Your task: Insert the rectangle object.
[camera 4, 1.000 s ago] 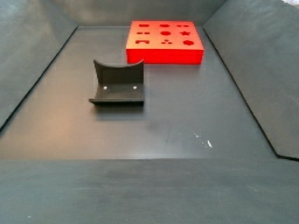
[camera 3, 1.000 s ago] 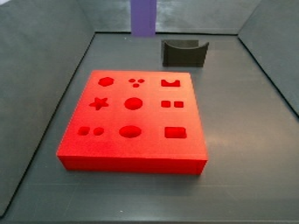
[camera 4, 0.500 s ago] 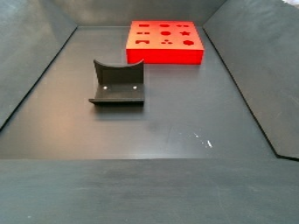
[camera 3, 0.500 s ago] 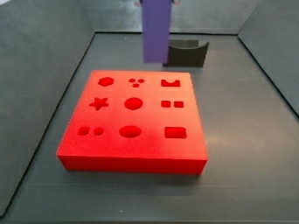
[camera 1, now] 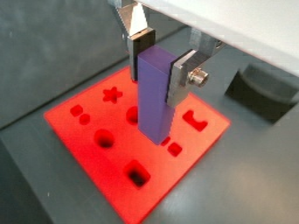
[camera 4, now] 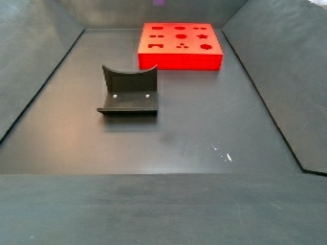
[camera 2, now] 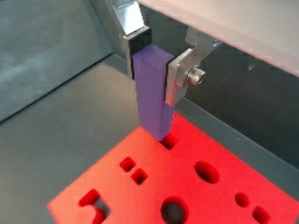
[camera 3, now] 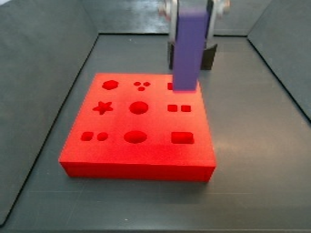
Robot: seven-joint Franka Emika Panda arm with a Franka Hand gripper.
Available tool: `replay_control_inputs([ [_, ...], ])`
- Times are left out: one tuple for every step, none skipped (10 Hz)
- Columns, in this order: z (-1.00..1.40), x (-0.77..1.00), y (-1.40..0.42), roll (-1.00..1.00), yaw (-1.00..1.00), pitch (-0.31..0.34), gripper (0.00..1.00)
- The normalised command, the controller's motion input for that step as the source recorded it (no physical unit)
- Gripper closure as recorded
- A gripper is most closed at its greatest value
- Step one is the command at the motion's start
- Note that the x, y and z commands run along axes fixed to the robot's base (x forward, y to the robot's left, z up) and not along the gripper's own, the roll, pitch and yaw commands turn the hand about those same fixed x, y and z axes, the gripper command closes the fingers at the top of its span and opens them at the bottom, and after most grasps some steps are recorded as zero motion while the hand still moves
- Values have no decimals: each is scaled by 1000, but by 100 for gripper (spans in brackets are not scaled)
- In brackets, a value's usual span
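Gripper [camera 1: 159, 54] is above the red board [camera 1: 105, 162], its flat silver fingers [camera 1: 184, 74] pinching the rectangle object [camera 1: 153, 92] at its upper part; same grip in both wrist views, gripper [camera 2: 159, 54] with a plate on either side of the purple block [camera 2: 152, 96]. Block hangs upright, long axis vertical, lower end free and well above the board's top face, near small cutouts. In a side view the rectangle object [camera 3: 187, 50] stands tall over the far right part of the red board [camera 3: 140, 159], its bottom end near the notched cutout and the pair of small square holes; gripper [camera 3: 188, 7] is only partly in frame at the top edge, fingers showing on either side of the block. Board top shows a star, circles, squares, a rectangular slot [camera 3: 183, 138] at the near right corner. Dark grey curved holder [camera 3: 209, 53] sits behind the block, mostly covered by it. Other side view shows the red board [camera 4: 179, 59] far back on the dark floor and the curved holder [camera 4: 128, 91] well apart from it nearer the camera; gripper is out of that frame, the block's lower end just showing at its top edge.
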Motion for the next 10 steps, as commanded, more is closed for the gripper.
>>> replay_control_inputs([
  [-431,86,-266,0,0,1,100],
  [-400,0,-343,150,0,0,100],
  [-334,0,-346,281,0,0,100],
  [-323,0,-200,119,0,-9,100],
  [-294,89,-129,84,0,-34,100],
  [-309,114,-103,120,0,-59,100],
  [-289,60,-74,121,0,-20,100],
  [-297,43,-66,83,0,-19,100],
  [-286,40,-106,126,0,-23,100],
  [-277,66,-126,196,0,-20,100],
])
